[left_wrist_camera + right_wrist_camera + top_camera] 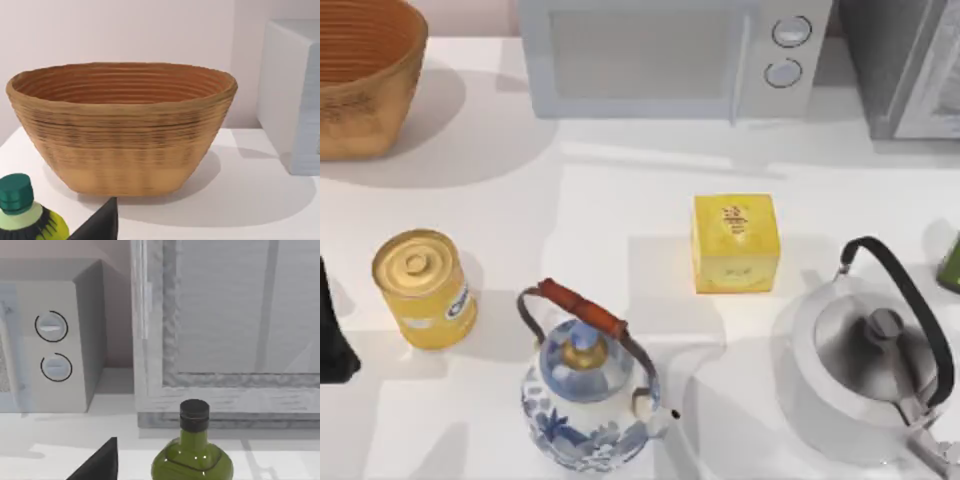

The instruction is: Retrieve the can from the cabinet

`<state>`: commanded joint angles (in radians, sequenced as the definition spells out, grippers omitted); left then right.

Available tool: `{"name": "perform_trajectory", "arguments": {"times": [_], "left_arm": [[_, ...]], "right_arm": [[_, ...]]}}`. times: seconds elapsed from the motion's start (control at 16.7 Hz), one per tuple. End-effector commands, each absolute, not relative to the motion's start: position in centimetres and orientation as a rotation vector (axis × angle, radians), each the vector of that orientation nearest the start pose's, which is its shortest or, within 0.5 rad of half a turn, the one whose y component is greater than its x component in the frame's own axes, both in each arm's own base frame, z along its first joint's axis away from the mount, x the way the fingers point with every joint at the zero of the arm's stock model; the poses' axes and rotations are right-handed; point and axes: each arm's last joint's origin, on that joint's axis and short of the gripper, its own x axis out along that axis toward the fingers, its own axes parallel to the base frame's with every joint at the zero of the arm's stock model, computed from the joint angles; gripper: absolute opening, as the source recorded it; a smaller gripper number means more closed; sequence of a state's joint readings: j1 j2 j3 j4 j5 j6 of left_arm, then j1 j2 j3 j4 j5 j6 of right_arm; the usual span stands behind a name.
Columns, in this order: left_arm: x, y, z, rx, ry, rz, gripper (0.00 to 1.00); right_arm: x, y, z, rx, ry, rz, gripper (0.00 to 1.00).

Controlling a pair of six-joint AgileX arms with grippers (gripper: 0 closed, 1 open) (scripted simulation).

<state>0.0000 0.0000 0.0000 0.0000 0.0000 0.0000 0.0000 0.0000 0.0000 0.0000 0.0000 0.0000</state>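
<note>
The large dark-grey cabinet with its lighter grey framed door panel stands at the far right corner of the white bench, just beside the white microwave with two round knobs. In the right wrist view that door looks flush and closed. A yellow cylindrical tin with a gold lid stands upright on the bench at the left, out in the open — whether this is the can the task means I cannot say; nothing inside the cabinet is visible.

The main risk, I judge, is the clutter before the door. A green glass bottle with a dark cap stands directly in front of the cabinet, and a steel kettle with a black handle sits near it; an arm swinging towards the door could knock the bottle over. Pulling a closed door open against the bottle would do the same.

The right tool shows as a single dark finger near the bottle, the left tool likewise beside a green-capped bottle — how far either is open I cannot tell, and neither visibly holds anything.

The woven wicker basket at the far left looks empty. A yellow box and a blue-and-white porcelain teapot stand mid-bench.
</note>
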Motion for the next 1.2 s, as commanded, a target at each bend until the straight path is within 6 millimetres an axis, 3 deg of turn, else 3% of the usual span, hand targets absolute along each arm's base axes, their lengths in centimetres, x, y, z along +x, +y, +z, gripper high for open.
{"name": "perform_trajectory", "arguments": {"times": [0.24, 0.42, 0.6, 0.78, 1.02, 1.2], "left_arm": [[10.6, -0.1, 16.0, 0.0, 0.0, 0.0, 1.0], [10.6, -0.1, 16.0, 0.0, 0.0, 0.0, 1.0], [10.6, -0.1, 16.0, 0.0, 0.0, 0.0, 1.0], [10.6, -0.1, 16.0, 0.0, 0.0, 0.0, 1.0], [10.6, -0.1, 16.0, 0.0, 0.0, 0.0, 1.0], [10.6, -0.1, 16.0, 0.0, 0.0, 0.0, 1.0]], "right_arm": [[10.6, -0.1, 16.7, -0.001, 0.013, 0.001, 1.0], [10.8, 0.1, 19.8, -0.003, 0.046, 0.001, 1.0], [11.7, 0.3, 25.1, -0.005, 0.063, -0.001, 1.0], [13.4, 0.8, 32.0, -0.007, 0.055, -0.002, 1.0], [17.0, 1.8, 41.0, -0.004, 0.023, -0.001, 1.0], [20.2, 2.8, 46.1, -0.001, 0.002, -0.001, 1.0]]}}
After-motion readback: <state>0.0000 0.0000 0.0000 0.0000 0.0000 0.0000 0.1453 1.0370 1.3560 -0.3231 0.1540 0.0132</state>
